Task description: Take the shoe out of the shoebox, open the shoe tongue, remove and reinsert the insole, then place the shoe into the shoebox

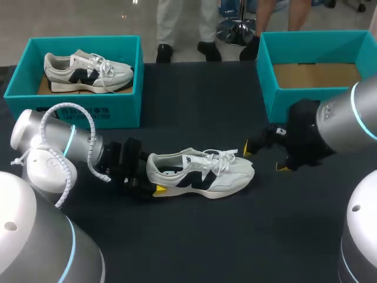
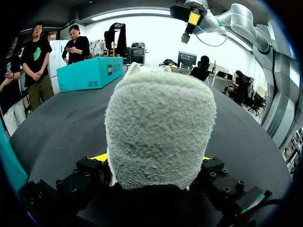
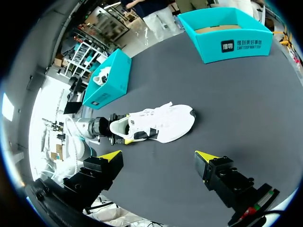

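left jaws gripping shoe (image 1: 203, 172) heel, white print on teal shoebox (image 3: 208, 47)

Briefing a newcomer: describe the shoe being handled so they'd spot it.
On the black table, in front of the left teal cardboard shoebox, a white sneaker with dark side markings lies on the bare tabletop. Unlike its twin sneaker inside that box, its heel is clamped by the left gripper.

White shoe (image 1: 200, 173) upright, outside shoebox (image 1: 288, 101)
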